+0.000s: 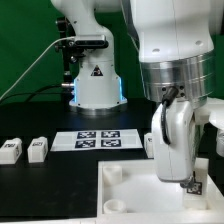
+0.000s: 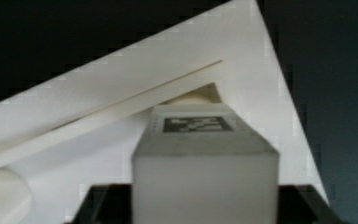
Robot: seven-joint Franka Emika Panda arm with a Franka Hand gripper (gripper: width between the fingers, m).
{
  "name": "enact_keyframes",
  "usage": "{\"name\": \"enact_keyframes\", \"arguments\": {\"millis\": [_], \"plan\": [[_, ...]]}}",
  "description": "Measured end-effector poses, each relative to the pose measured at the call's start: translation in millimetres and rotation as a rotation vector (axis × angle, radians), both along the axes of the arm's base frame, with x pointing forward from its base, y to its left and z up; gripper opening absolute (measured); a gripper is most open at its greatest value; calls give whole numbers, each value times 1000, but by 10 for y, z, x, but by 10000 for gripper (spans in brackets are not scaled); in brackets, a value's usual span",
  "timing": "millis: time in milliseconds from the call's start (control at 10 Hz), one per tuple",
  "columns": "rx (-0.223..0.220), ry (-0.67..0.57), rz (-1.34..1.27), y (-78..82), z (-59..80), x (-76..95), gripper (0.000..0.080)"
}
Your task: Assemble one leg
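My gripper [image 2: 202,203] is opening around a white leg [image 2: 202,160]. The leg's marker tag [image 2: 197,125] faces the wrist camera, and the black fingers [image 2: 115,203] are on both sides of the leg. The leg's far end is at a corner of the large white panel [image 2: 87,120]; I cannot tell whether it touches. In the exterior view the gripper [image 1: 188,183] hangs low over the panel [image 1: 125,195] at the front right, and the hand hides part of the leg. Two more legs [image 1: 10,150] [image 1: 38,149] lie on the table at the exterior view's left.
The marker board [image 1: 97,138] lies on the black table in front of the arm's base [image 1: 95,85]. Another white part [image 1: 148,144] lies just behind the hand. A raised corner socket [image 1: 110,175] shows on the panel's near-left corner.
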State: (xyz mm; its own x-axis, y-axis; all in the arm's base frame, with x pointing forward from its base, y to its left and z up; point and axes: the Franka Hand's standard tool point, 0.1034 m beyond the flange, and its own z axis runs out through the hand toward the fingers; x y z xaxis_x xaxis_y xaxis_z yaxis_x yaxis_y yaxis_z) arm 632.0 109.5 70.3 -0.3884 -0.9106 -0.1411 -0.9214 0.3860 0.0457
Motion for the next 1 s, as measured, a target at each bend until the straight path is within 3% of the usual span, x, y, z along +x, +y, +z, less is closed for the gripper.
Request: {"name": "enact_keyframes", "arguments": {"millis": [100, 200, 300, 600, 1000], "plan": [[0, 1, 1, 1, -5, -2, 409], [0, 1, 4, 2, -10, -4, 550], [-1, -1, 23, 11, -14, -8, 629], [4, -49, 335, 157, -3, -56, 646], [-5, -112, 741, 145, -17, -62, 648]]}}
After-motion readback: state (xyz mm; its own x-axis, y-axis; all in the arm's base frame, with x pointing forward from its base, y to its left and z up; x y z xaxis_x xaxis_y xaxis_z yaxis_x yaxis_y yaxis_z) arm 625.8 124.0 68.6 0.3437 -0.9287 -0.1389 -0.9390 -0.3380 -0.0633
